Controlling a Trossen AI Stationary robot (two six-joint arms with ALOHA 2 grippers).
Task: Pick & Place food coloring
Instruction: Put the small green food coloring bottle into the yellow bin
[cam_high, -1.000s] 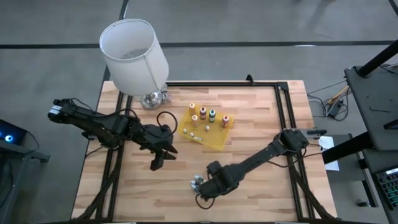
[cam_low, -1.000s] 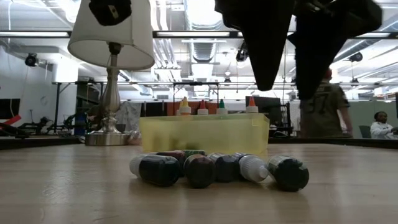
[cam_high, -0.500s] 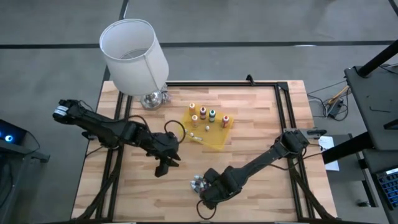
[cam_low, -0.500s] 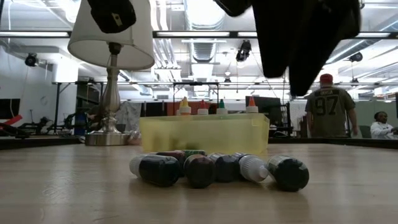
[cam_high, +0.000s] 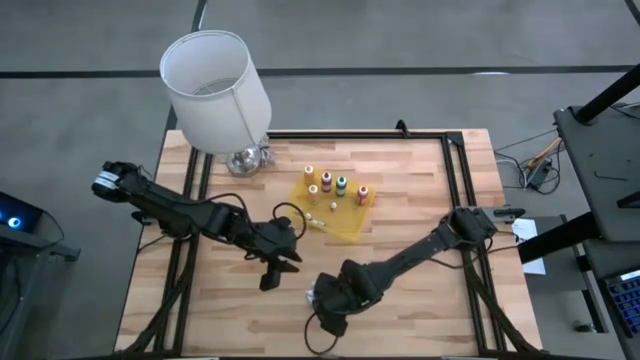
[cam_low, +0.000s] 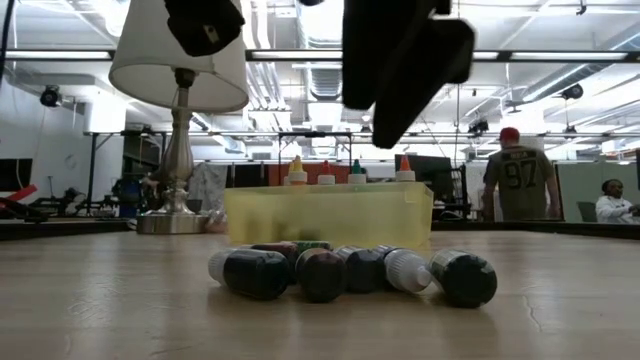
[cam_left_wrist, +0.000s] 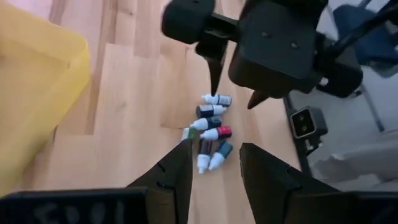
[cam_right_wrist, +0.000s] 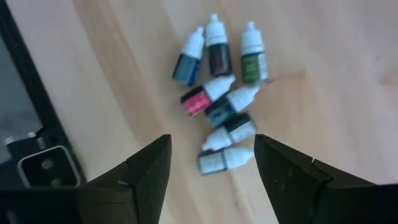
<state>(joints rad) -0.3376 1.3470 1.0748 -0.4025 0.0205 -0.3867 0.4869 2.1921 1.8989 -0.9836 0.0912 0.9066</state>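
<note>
Vials (cam_right_wrist: 219, 124) lie flat in a cluster, white tips pointing various ways; right gripper (cam_right_wrist: 211, 171) hovers above, jaws wide; left gripper (cam_left_wrist: 213, 168) near, jaws parted, empty.

The right gripper (cam_high: 322, 296) hangs over the vials (cam_high: 313, 293); the left gripper (cam_high: 270, 279) hovers beside it, near the tray (cam_high: 352, 226).

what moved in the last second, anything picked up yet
The left gripper slid across the table toward the loose vials. The right gripper shifted over the pile and hangs above it, open. Nothing was grasped or released. The vials, yellow tray, upright bottles and lamp stayed put.
</note>
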